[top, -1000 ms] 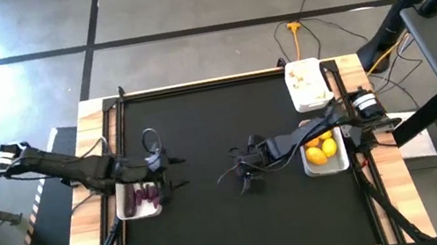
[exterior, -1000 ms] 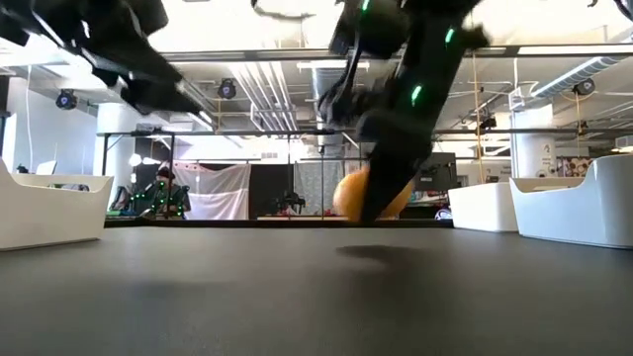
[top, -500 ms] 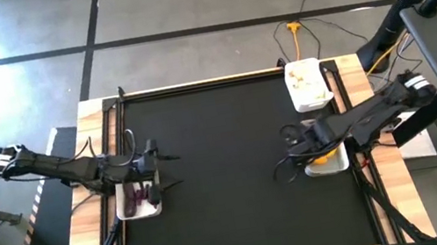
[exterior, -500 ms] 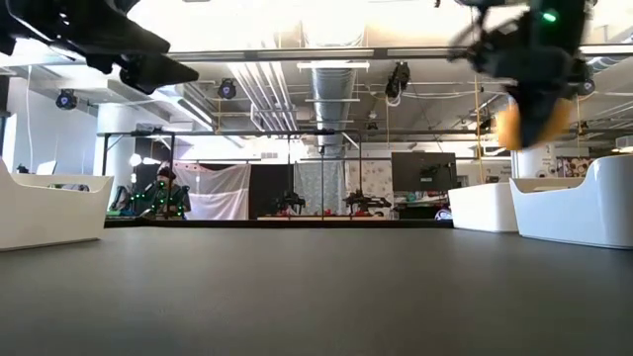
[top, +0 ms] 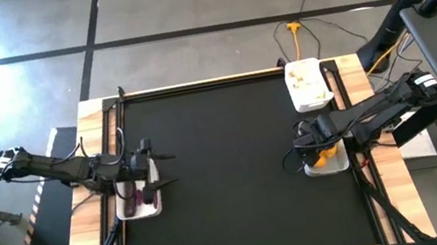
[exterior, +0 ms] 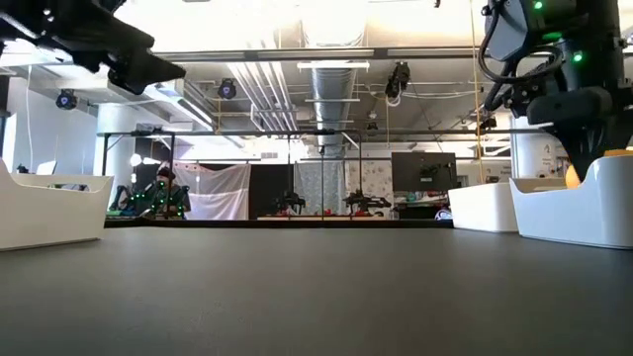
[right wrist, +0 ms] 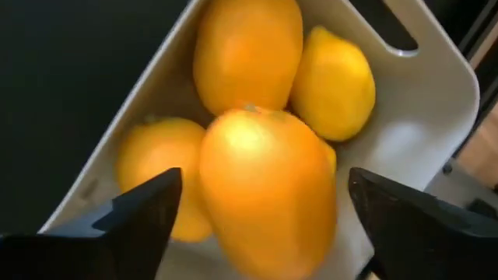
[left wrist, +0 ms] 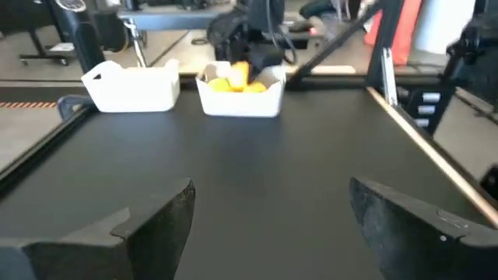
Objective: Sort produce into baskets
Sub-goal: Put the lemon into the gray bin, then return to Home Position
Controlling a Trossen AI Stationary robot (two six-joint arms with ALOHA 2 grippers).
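1. Nearest in the right wrist view, the right gripper [right wrist: 257,210] hangs over the fruit basket [right wrist: 424,140] with its fingers [right wrist: 144,210] spread wide apart. A second ago it held an orange over mid-table; now it has carried that orange across and let go.
2. The just-released orange [right wrist: 268,190] sits between the spread fingers, on top of the other fruit [right wrist: 331,82] in the basket. It looks free of both fingers, though contact underneath is hidden.
3. From above, the right gripper [top: 310,147] is over the near right basket [top: 343,162], where yellow shows.
4. Beyond it, the far right basket [top: 305,84] holds whitish garlic bulbs [top: 302,82].
5. Across the table, the left gripper [top: 147,165] waits by the left basket [top: 140,212] with purple pieces [top: 135,199] in it; its jaws stand released and empty, as a second ago.
6. The black mat [top: 227,174] shows no loose produce, so this drop looks like the final placement; sorting appears essentially finished.
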